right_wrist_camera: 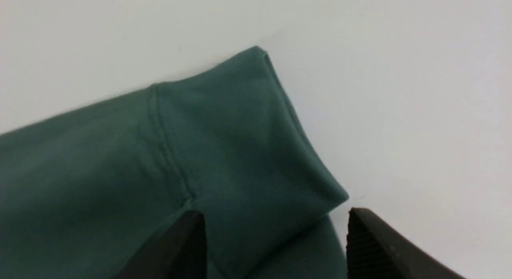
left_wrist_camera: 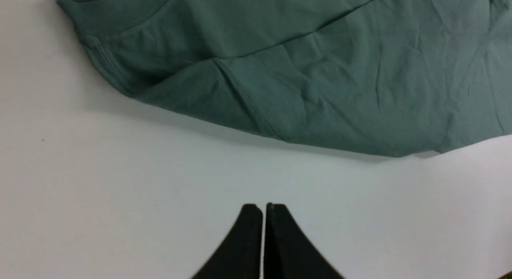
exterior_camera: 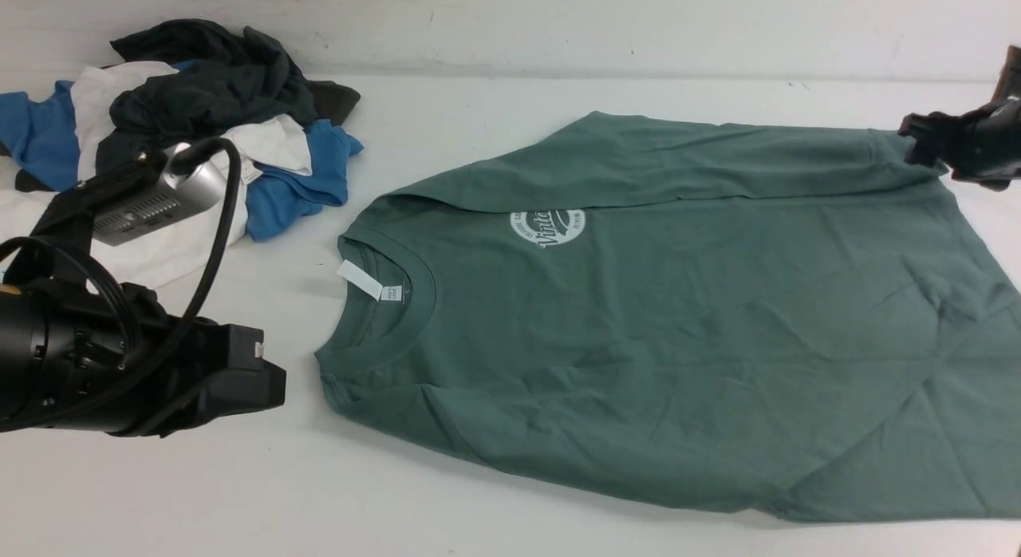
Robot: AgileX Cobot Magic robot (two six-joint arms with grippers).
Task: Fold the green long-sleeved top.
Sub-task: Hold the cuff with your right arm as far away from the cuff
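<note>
As right end effector (right_wrist_camera: 274,213) gapes over cuff (right_wrist_camera: 248,143), green top (exterior_camera: 678,318) spread.

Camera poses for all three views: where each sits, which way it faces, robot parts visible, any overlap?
Front: between the arms, facing forward over the white table; shows sage-green cotton long-sleeved top, left gripper, right gripper.
Left wrist: on left arm, looking past shut left gripper at the top's edge.
Right wrist: on right arm, past open right gripper at the top's ribbed cuff.
Shared: all three see the top.
</note>
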